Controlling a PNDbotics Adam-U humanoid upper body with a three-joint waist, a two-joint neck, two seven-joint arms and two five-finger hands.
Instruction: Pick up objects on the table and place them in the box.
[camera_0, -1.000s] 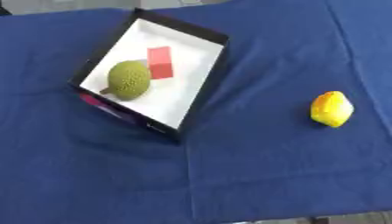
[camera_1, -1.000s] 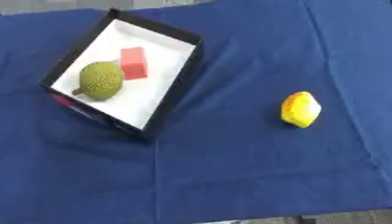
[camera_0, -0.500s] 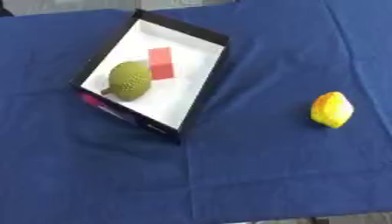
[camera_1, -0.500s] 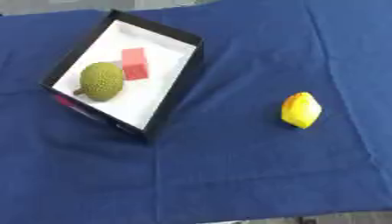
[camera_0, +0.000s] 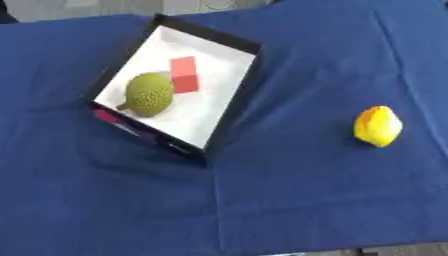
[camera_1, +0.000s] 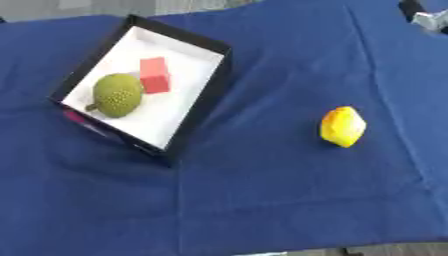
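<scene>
My right robot hand (camera_1: 426, 16) shows only as a dark and silver sliver at the top right corner of the right eye view; whether its fingers are spread or curled I cannot tell, and it touches nothing. My left robot hand appears in no view.

Status of the work: the box (camera_0: 229, 105), black-walled with a white floor, already holds two items, a green bumpy fruit (camera_0: 149, 94) and a red block (camera_0: 184, 74) just beside it. One item is left: the yellow lemon-shaped fruit (camera_0: 377, 126), lying well to the right of the box on the blue cloth (camera_0: 289, 200) covering the counter. I judge the task about two-thirds complete.
</scene>
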